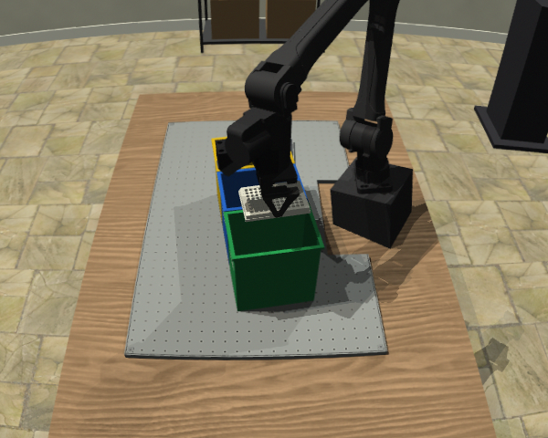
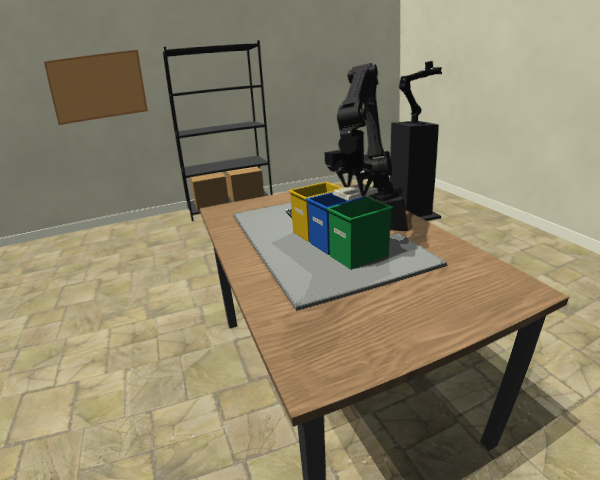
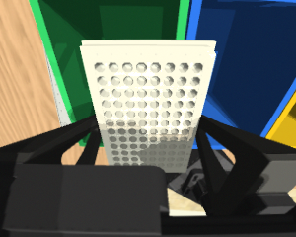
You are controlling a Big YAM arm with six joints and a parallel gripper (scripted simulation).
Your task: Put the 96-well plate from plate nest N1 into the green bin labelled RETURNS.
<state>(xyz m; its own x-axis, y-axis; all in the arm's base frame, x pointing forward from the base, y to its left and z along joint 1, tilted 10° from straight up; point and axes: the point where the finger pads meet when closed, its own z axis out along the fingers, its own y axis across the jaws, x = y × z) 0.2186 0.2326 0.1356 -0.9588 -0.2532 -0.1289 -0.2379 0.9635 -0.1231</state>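
My gripper (image 1: 279,203) (image 2: 353,181) (image 3: 148,118) is shut on the white 96-well plate (image 1: 251,202) (image 2: 348,193) (image 3: 148,94) and holds it flat by its long sides. The plate hangs above the bin rims, over the border between the blue bin (image 1: 230,188) (image 2: 318,222) (image 3: 252,64) and the green bin (image 1: 274,283) (image 2: 359,240) (image 3: 113,25). In the wrist view the plate's far end reaches over the green bin's opening. All three bins stand upright in a row. The yellow bin (image 1: 214,147) (image 2: 300,211) (image 3: 292,123) is the farthest, partly hidden by the arm.
The bins stand on a grey perforated mat (image 1: 184,292) (image 2: 310,279) on the wooden table (image 1: 274,401) (image 2: 393,335). The arm's black base block (image 1: 374,207) sits right of the bins. Part of the grey mat (image 1: 318,207) lies between the bins and the base.
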